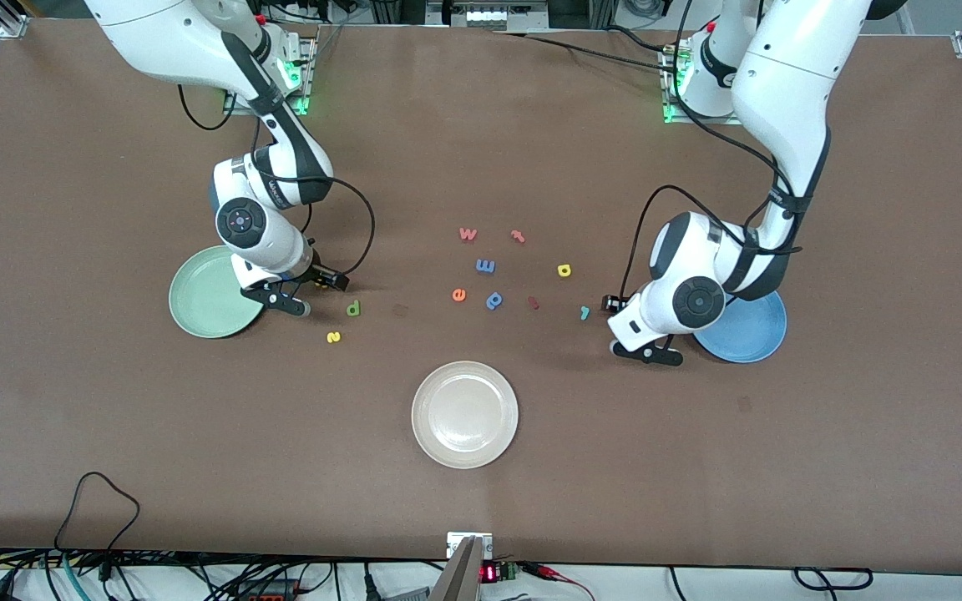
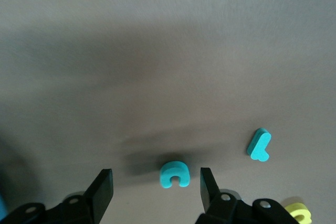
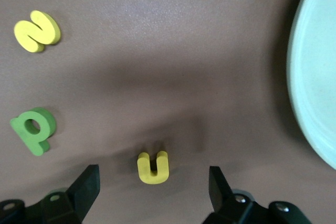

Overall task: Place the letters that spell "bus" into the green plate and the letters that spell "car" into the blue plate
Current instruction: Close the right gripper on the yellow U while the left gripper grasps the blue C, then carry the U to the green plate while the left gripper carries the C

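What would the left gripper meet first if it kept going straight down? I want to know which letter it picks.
Most likely the teal c: it lies on the table between the left gripper's open fingers. The teal r lies outside them.

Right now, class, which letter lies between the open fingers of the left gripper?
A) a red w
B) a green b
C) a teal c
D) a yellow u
C: the left wrist view shows the teal c on the table between the open fingers of the left gripper.
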### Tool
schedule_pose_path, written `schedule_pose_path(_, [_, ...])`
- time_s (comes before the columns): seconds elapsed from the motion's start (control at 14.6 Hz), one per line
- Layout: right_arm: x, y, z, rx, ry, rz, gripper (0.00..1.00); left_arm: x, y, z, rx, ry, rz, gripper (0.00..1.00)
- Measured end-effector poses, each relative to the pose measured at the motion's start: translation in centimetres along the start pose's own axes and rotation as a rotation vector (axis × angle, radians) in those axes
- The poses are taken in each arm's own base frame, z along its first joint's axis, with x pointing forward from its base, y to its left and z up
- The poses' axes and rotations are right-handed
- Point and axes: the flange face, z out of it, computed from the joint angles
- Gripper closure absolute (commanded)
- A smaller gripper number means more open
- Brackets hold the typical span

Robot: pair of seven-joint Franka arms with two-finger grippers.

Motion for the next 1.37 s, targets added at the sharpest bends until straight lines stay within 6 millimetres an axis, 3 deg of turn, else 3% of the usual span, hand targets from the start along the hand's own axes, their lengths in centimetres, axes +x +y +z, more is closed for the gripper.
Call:
schedule_pose_path(0.34, [-0.1, 0.1, 0.7, -0.007, -0.009, 0.001, 0.35, -0.4, 0.9, 0.5, 0.006, -0.002, -0.009, 0.42])
schedule_pose_path(0.76, [-0.1, -0.1, 0.4, -0.002, -0.004, -0.001, 0.74, -0.7, 0.7, 1.1, 0.01, -0.015, -0.011, 0.51])
schedule_pose_path(0.96, [0.0, 0.0, 0.0, -0.004, -0.004, 0.001, 1.0, -0.7, 0.6, 1.1, 0.01, -0.014, -0.013, 0.57])
schedule_pose_path(1.37, [0.7, 0.1, -0.6, 0.003, 0.006, -0.049, 1.0, -0.6, 0.4, 1.0, 0.012, -0.012, -0.017, 0.7])
